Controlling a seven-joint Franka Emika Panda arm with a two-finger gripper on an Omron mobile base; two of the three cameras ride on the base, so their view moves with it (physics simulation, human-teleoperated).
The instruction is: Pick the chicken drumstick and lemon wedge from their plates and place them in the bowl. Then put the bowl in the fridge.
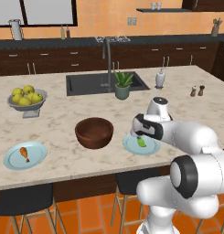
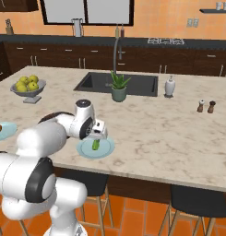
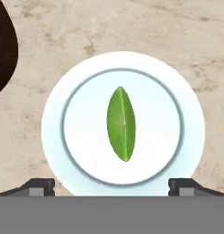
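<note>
Item, gripper (image 3: 111, 185): poised directly above the lemon wedge (image 3: 121, 123), fingers (image 3: 38, 186) spread wide apart, holding nothing, one tip at each side of the plate's near rim in the hand view. Item, lemon wedge: green, lay in the centre of the nearer pale-blue plate (image 3: 86, 169), untouched. Item, bowl (image 1: 94, 132): dark-brown wood, stood on the marble counter (image 1: 58, 114) just beside that plate, between the two plates. Item, chicken drumstick (image 1: 24, 154): rested on the second plate (image 1: 13, 162), near the counter's front edge, well apart from the gripper. Item, grey footed fruit bowl (image 1: 26, 104): held a pile of yellow-green fruits, farther back on the counter. Item, potted plant (image 1: 122, 85): stood beside the sink (image 1: 86, 83).
</note>
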